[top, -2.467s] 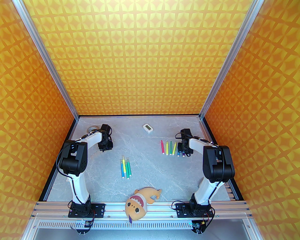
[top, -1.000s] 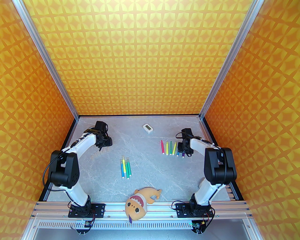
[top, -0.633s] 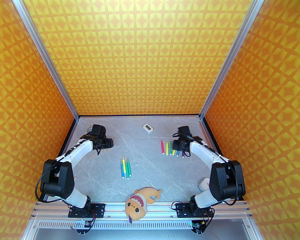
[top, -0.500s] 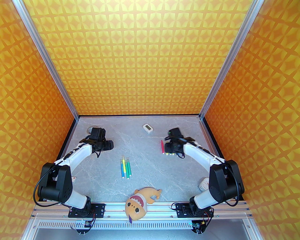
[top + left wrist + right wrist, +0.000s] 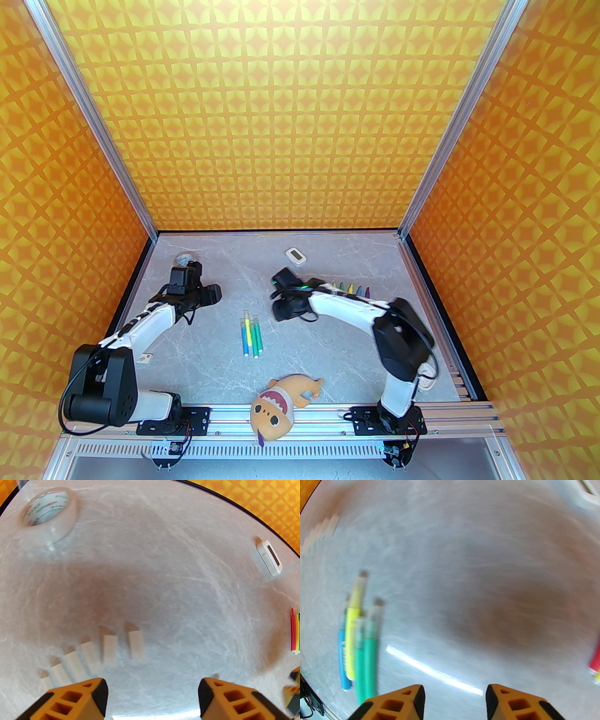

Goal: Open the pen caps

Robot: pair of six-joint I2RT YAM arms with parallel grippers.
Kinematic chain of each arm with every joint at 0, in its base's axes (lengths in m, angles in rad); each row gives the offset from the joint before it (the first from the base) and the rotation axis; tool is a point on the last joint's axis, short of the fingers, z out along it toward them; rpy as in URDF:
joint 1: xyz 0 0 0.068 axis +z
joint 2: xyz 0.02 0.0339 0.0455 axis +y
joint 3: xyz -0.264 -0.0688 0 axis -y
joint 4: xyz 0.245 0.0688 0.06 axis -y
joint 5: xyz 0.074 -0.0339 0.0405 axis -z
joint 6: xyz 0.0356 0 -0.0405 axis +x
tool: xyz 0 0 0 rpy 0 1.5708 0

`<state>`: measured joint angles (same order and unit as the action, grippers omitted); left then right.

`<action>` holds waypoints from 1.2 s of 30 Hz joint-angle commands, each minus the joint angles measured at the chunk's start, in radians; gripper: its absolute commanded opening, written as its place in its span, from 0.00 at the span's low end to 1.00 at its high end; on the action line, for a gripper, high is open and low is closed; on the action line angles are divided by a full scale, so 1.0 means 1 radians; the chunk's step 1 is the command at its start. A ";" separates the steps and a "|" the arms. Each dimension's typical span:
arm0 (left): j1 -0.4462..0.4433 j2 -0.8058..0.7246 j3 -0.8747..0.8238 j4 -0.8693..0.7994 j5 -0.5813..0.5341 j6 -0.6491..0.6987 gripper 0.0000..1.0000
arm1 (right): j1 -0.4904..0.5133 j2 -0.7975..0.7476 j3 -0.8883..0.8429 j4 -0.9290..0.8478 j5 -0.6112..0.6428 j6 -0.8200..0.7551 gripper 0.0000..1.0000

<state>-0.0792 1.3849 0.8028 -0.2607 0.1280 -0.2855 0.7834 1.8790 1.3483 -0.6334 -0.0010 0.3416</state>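
Several capped pens (image 5: 251, 335), blue, yellow and green, lie side by side mid-table, with translucent pen caps (image 5: 249, 320) on their far ends. The blurred right wrist view has these pens (image 5: 358, 641) at lower left. My right gripper (image 5: 281, 311) hovers just right of them, open (image 5: 454, 698) with nothing between its fingers. Behind the right arm lies a row of uncapped pens (image 5: 350, 287). In the left wrist view a row of loose pen caps (image 5: 93, 653) lies just ahead of the open, empty left gripper (image 5: 152, 691), which hangs at the left (image 5: 211, 293).
A tape roll (image 5: 184, 258) lies at the back left and a small white timer (image 5: 295, 257) at the back centre. A plush shark (image 5: 276, 408) lies over the front rail. A white object (image 5: 424, 375) sits partly hidden behind the right arm's elbow.
My right gripper has swung left from the row of uncapped pens to beside the capped pens. The left arm has dropped back and its gripper has shifted slightly left.
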 commanded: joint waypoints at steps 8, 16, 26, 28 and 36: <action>0.017 -0.110 -0.071 0.059 0.037 0.033 0.73 | 0.092 0.119 0.111 -0.017 -0.031 0.079 0.47; 0.028 -0.105 -0.073 0.063 0.037 0.037 0.73 | 0.143 0.144 0.104 -0.063 -0.037 0.118 0.44; 0.031 -0.103 -0.063 0.068 0.037 0.041 0.73 | 0.187 0.192 0.148 -0.120 -0.040 0.167 0.42; 0.031 -0.101 -0.059 0.063 0.038 0.043 0.73 | 0.188 0.207 0.162 -0.126 -0.040 0.174 0.40; 0.032 -0.104 -0.063 0.061 0.037 0.050 0.73 | 0.186 0.267 0.226 -0.191 0.003 0.179 0.34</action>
<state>-0.0574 1.2873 0.7448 -0.2108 0.1501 -0.2554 0.9684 2.1117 1.5429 -0.7712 -0.0288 0.5026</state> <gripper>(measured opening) 0.733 0.345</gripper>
